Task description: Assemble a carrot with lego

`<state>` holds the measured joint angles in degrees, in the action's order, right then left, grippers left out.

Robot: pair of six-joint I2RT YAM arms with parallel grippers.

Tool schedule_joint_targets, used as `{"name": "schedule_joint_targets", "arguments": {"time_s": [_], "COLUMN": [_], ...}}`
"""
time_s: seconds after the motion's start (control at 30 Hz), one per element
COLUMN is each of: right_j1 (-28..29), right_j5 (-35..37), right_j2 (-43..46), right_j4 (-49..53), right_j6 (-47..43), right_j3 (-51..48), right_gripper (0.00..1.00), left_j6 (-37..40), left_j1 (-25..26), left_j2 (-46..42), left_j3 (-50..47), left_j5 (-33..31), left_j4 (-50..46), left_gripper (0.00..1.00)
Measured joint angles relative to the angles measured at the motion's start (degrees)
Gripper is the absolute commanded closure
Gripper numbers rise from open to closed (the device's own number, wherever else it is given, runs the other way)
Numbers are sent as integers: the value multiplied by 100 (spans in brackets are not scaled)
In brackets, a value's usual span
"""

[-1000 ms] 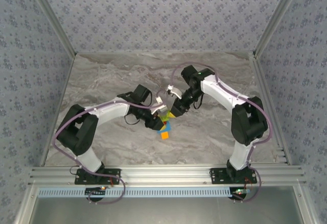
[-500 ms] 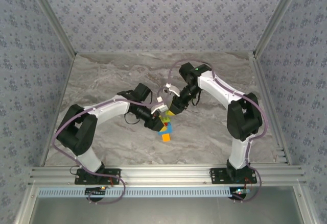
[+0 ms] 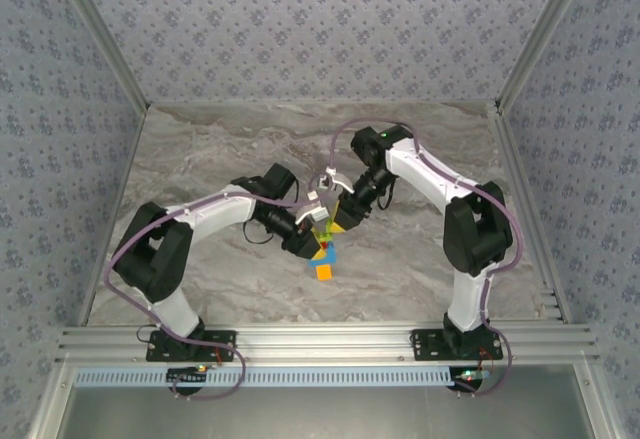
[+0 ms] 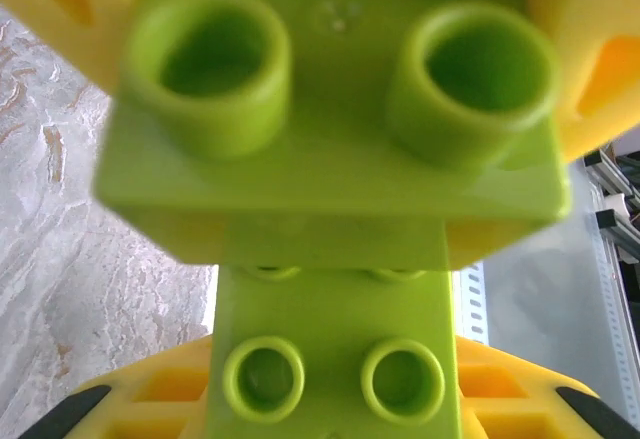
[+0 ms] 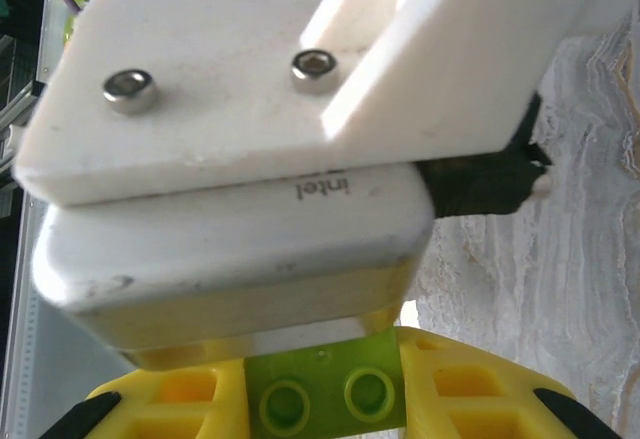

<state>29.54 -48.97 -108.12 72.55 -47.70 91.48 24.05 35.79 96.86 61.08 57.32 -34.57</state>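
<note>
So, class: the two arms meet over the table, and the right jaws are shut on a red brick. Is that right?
Not quite. The brick in the right jaws is lime green, not red; the right wrist view shows it between the yellow fingers. The rest stands.

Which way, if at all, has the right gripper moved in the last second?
Yes, slightly: the right gripper, shut on a lime-green brick, has shifted left, away from the rail on the table's right side.
</note>
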Motion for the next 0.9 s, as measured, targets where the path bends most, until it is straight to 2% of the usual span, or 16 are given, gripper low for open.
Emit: {"name": "schedule_joint_targets", "arguments": {"time_s": [0.9], "right_j1": [164], "right_j5": [-15], "right_j2": [-369], "right_j4": [317], "right_j6": [-39], "right_j3": [173], "right_gripper": [77], "left_j6": [15], "left_j1": [0], "left_j2": [2], "left_j3": [17], "left_j5": [-127], "left_j4": [-256], "left_gripper": [91]}}
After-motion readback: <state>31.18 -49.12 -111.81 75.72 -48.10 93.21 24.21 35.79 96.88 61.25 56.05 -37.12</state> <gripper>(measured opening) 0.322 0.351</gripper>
